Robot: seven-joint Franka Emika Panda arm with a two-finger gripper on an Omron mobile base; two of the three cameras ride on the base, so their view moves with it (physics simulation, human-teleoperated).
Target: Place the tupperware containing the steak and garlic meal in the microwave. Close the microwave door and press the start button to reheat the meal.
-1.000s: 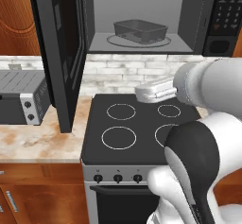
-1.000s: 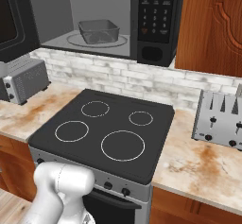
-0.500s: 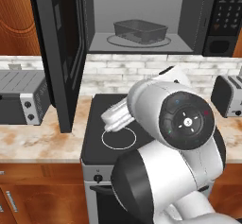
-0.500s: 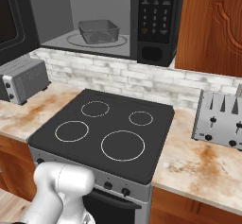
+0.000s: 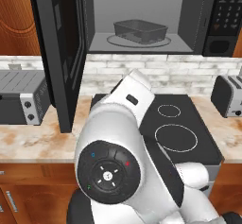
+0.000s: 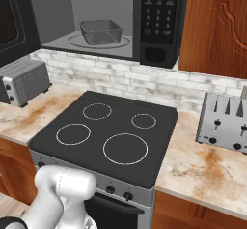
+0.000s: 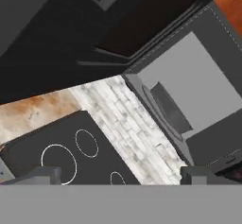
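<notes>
The smoky-grey tupperware sits on the round turntable inside the black microwave. I cannot make out the steak or the garlic through its walls. The microwave door stands swung open to the left. Its keypad is on the right. My gripper is open with nothing between its fingertips. It hangs over the stove, below and in front of the cavity, apart from the tupperware and the door. My arm's white body hides the gripper in the left base view.
A black stove top lies under the microwave. A silver toaster oven stands on the counter to the left, below the open door. A toaster stands to the right.
My arm has swung left and back toward the base, and now covers the foreground of the left base view. The tupperware and door have not moved. The jaws stayed open.
</notes>
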